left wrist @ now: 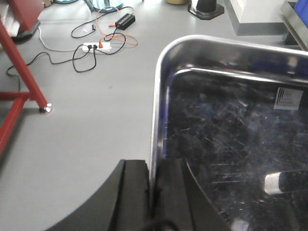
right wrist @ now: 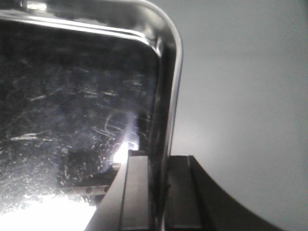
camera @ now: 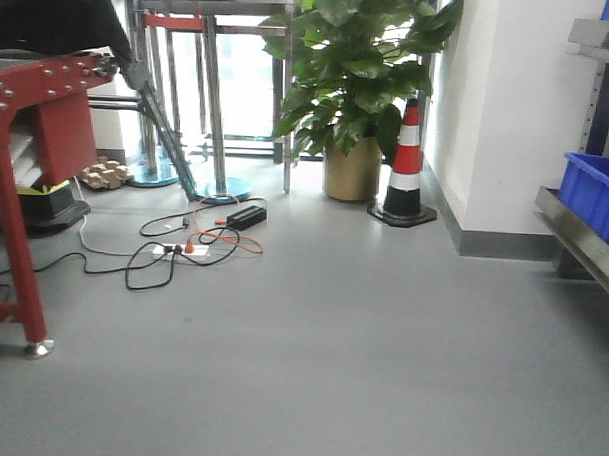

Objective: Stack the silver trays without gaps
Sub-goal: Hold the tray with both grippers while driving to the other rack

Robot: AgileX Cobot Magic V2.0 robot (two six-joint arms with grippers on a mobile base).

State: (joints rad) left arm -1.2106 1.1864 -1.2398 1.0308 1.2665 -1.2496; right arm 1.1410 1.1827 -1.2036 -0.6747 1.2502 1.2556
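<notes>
Left tool (left wrist: pixel 153 192) and right tool (right wrist: pixel 156 187) are each pinching an opposite rim of 1 silver tray (left wrist: pixel 231 125), hanging it level above the floor (left wrist: pixel 96 125), likely for balanced 2-arm carrying to a stack. Tray is facing open side up, with its long axis probably running side to side between the tools.

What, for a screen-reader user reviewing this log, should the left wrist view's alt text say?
The left hand clamps the left rim of a scratched silver tray, held above a grey floor. Farther off lie tangled cables and a white power strip; a red frame leg stands at left.
</notes>
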